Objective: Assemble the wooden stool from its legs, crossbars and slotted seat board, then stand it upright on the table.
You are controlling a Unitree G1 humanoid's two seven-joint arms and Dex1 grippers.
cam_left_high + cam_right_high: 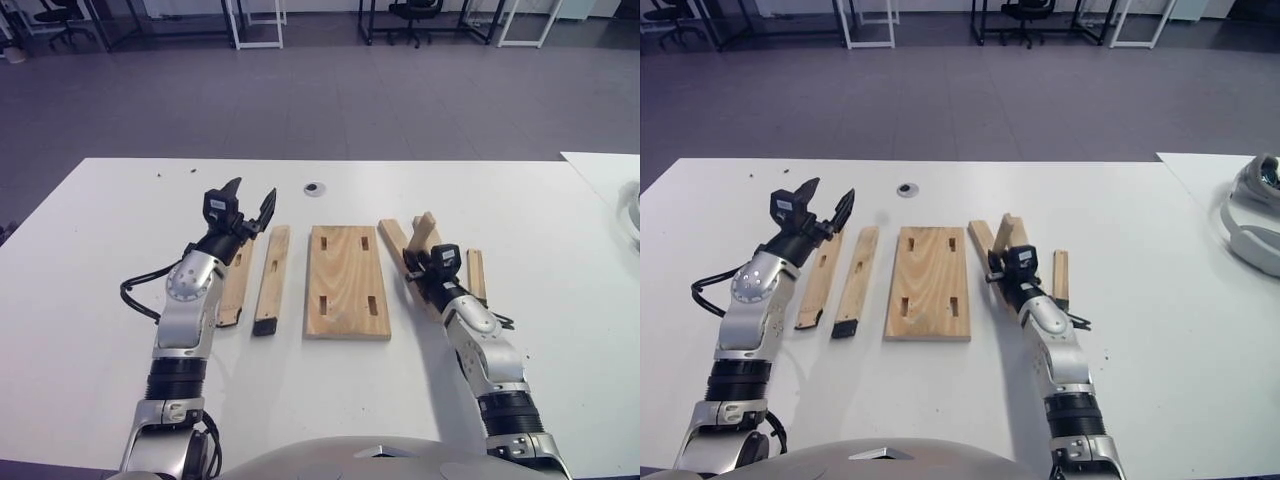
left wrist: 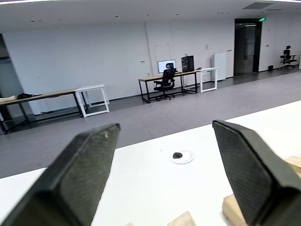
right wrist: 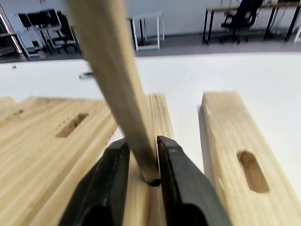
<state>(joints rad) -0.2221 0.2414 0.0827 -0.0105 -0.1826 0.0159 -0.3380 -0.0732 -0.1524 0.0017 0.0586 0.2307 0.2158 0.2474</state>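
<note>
On the white table (image 1: 100, 300), at its middle, the slotted seat board (image 1: 347, 282) lies flat with nothing fitted into its slots. Just to its right, the right gripper (image 3: 142, 155) is clenched on the lower end of a thin wooden bar (image 3: 110, 66), which tilts upward over a flat piece (image 1: 393, 235), with a short piece (image 1: 476, 272) just beside. On the board's other side one leg (image 1: 272, 280) and a second leg (image 1: 236, 290) lie next to each other, and the left gripper (image 1: 255, 188) hovers over their far ends, fingers (image 2: 80, 179) spread wide and grasping nothing. The likely trouble is the grip. The bar is pinched only at its end, so its free length could swing or slide between the pads as it is carried. A slanted tip could then miss a slot. Nothing braces the board, so a push could skid it into the legs.
</note>
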